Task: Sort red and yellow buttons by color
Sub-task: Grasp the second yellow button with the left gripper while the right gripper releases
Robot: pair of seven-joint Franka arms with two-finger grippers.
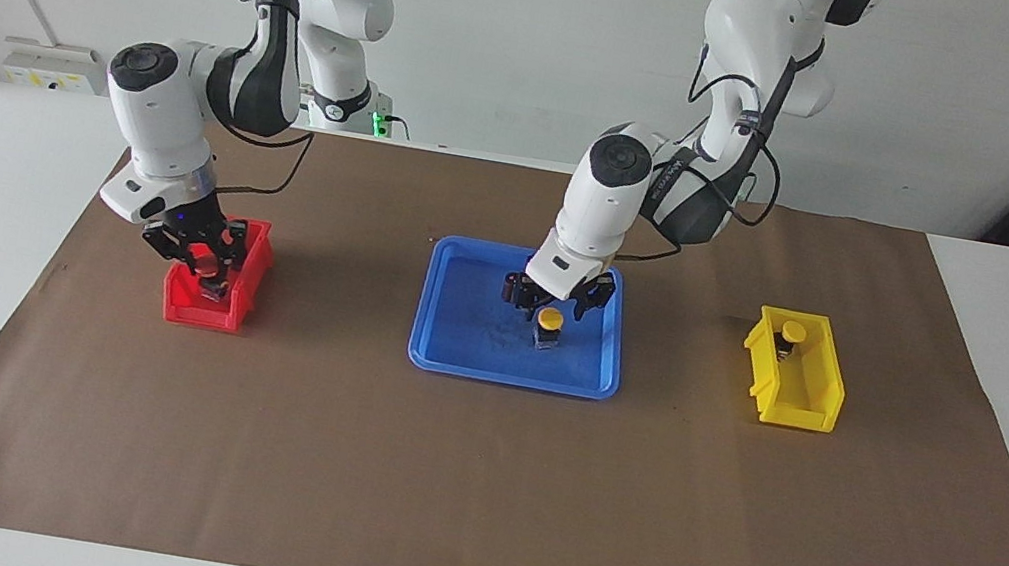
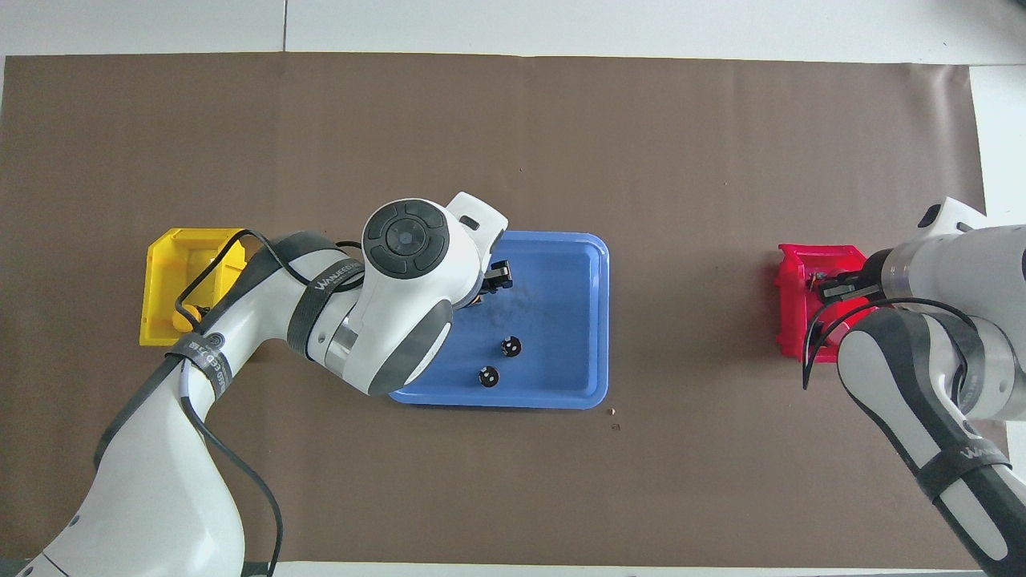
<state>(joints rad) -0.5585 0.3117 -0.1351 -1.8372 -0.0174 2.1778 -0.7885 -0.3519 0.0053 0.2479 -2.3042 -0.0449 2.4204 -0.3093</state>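
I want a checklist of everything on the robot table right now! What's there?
Surface: brown paper sheet over a white table.
Job's things: one yellow button in the blue tray; another in the yellow bin; a red button in the red bin.
Clutter: two dark cylinders in the tray.
Grippers: left gripper open over the tray's button; right gripper on the red button.
Cables: on both arms.
Surroundings: white wall.
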